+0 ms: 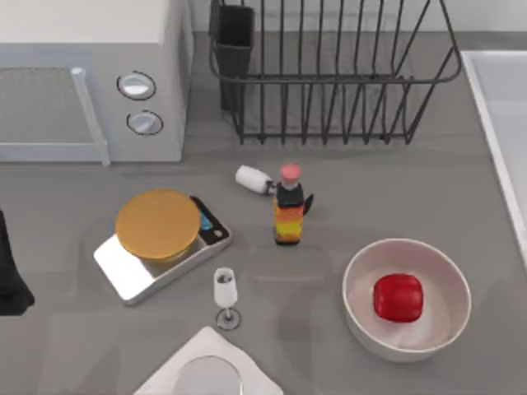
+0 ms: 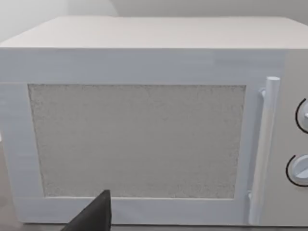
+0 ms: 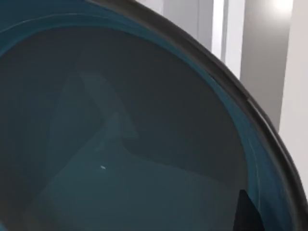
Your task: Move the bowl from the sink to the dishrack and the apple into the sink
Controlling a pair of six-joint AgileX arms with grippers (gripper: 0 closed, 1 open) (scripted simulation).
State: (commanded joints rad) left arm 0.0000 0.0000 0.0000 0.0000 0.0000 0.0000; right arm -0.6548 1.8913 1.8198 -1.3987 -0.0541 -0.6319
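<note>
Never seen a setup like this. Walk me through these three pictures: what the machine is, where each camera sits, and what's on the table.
This is a simulated pair of robot arms with two-finger grippers at a grey table. One picture looks down from above. It shows a microwave, a black dishrack, a bottle, a kitchen scale, a small glass, and a red apple lying in a white bowl. The sink runs along the right edge.

The other two pictures come from cameras on the wrists. The left arm's faces the microwave door. The right arm's looks closely into the teal bowl; whether it is gripped, I cannot tell.
</note>
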